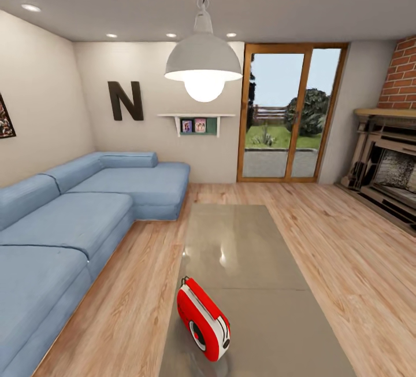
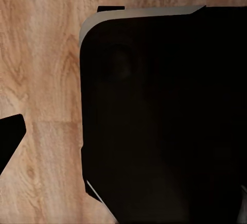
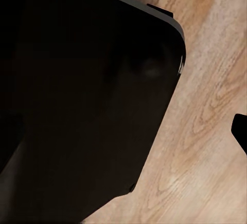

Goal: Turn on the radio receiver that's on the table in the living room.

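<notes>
The head view looks down the living room, with its light wood plank floor [image 1: 346, 250] and beige walls. The radio receiver [image 1: 203, 319] stands upright on the near end of the counter [image 1: 242, 261], a long low one with a glossy grey-brown top that reflects the lamp. The radio is red with a white band along its edge; its round dial face is turned toward the camera and a little to the left, and a thin handle rises from its top. It sits close to the counter's left edge, and the rest of the top stretches away behind it.

To the left of the counter runs a blue L-shaped sofa [image 1: 69, 221], with a strip of floor between them. On the far wall hang a big black letter "N" [image 1: 125, 100] and a small white shelf [image 1: 196, 118] with two pictures. A white pendant lamp [image 1: 203, 65] hangs over the counter. Wood-framed glass doors [image 1: 289, 117] stand at the far right, and a brick fireplace [image 1: 387, 157] is along the right wall.

In the left wrist view a large dark rounded body [image 2: 164, 116] covers most of the picture, probably a part of the robot itself, with plank floor beside it. The right wrist view shows a similar dark body [image 3: 87, 95] over the same floor. Small black shapes at the edges of both wrist views may be finger parts, but whether either gripper is spread or pressed together cannot be told. For the same reason, the place of the radio relative to either gripper cannot be given.
</notes>
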